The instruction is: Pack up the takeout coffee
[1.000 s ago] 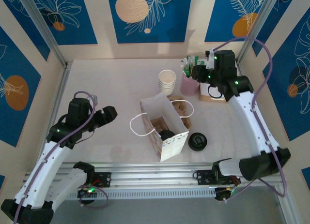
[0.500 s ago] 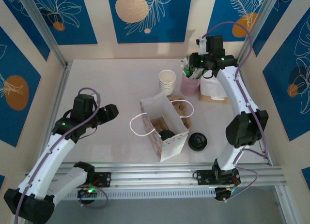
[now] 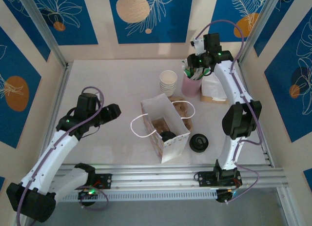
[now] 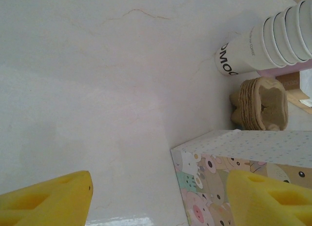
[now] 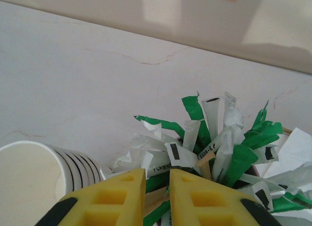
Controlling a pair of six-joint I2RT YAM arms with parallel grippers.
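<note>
I see one white table (image 3: 117,84) inside blue leaf walls. On the left, my left gripper (image 3: 112,112) is spread wide. In the middle stands one paper bag (image 3: 171,147) with one dark-lidded cup (image 3: 168,135) inside. One black lid (image 3: 199,142) lies just right of it. Far back are one stack of white cups (image 3: 168,82) and one pink pot (image 3: 192,85) of packets. My right gripper (image 5: 157,174) is nearly pressed together among the packets; I cannot tell if it pinches one.
</note>
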